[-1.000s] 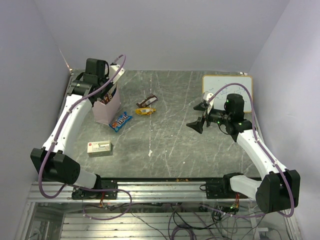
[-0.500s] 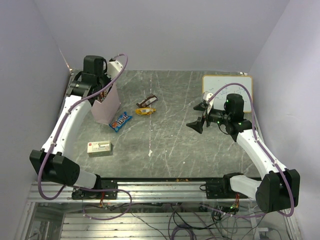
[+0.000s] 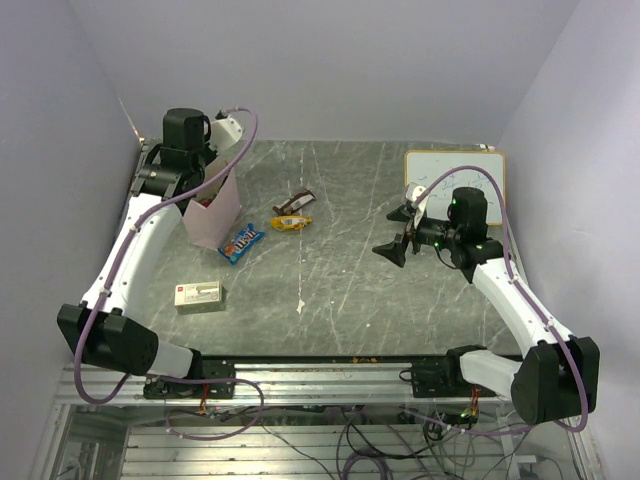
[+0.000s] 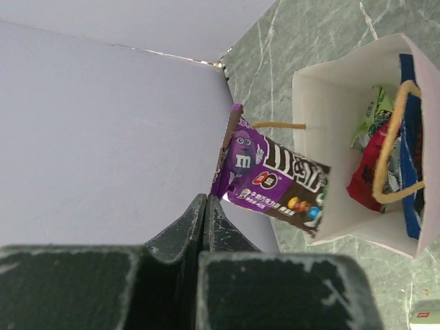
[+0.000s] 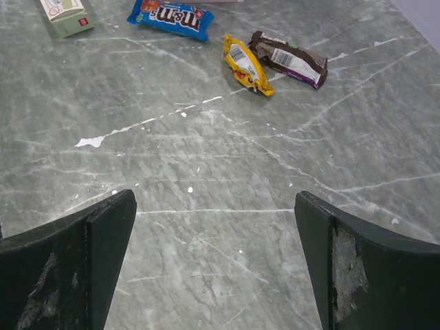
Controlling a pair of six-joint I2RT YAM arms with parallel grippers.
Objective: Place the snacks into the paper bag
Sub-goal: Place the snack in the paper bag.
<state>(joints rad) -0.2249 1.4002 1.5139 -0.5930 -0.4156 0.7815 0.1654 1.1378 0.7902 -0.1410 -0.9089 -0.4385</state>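
The pale paper bag (image 3: 216,216) stands at the far left; in the left wrist view its wall (image 4: 337,130) frames red, silver-green and dark blue snacks inside. My left gripper (image 3: 203,180) hovers above the bag's mouth, jaws shut (image 4: 205,201) on a corner of a purple-brown M&M's packet (image 4: 275,182) that hangs over the bag's rim. A blue packet (image 3: 241,242), a yellow packet (image 3: 291,223) and a brown bar (image 3: 294,203) lie on the table right of the bag. My right gripper (image 3: 398,232) is open and empty above the table (image 5: 214,227).
A beige box with a red mark (image 3: 198,294) lies in front of the bag and shows in the right wrist view (image 5: 67,15). A white framed whiteboard (image 3: 455,168) lies at the far right. The side wall stands close left of the bag.
My left gripper has risen and drawn back from the bag's mouth toward the far left corner. The bag has shifted slightly. The right arm has not moved.
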